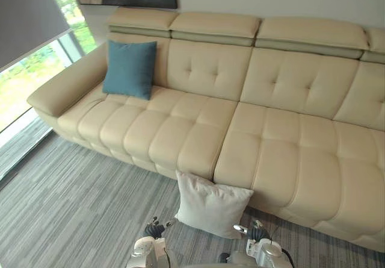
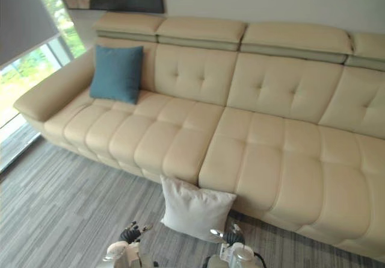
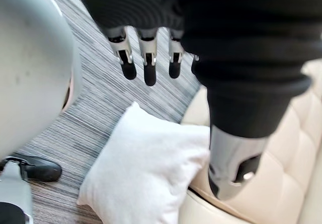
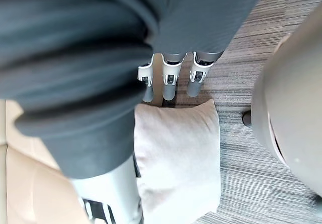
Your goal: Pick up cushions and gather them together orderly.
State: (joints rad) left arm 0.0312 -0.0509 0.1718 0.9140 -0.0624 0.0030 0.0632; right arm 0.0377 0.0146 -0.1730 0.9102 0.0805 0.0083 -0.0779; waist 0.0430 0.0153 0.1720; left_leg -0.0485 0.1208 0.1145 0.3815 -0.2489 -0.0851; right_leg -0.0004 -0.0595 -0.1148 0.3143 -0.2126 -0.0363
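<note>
Sofa (image 1: 283, 129) end cut off, white cushion (image 4: 181, 153) edge behind right hand (image 4: 170, 83)

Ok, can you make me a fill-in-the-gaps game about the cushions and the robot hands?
1. The cushion standing on the grey floor is coloured ____.
2. The blue cushion leans against the backrest of the ____.
3. The left robot hand and the right robot hand hang above the floor with straight fingers, holding ____.

Missing words: white, sofa, nothing.
</note>
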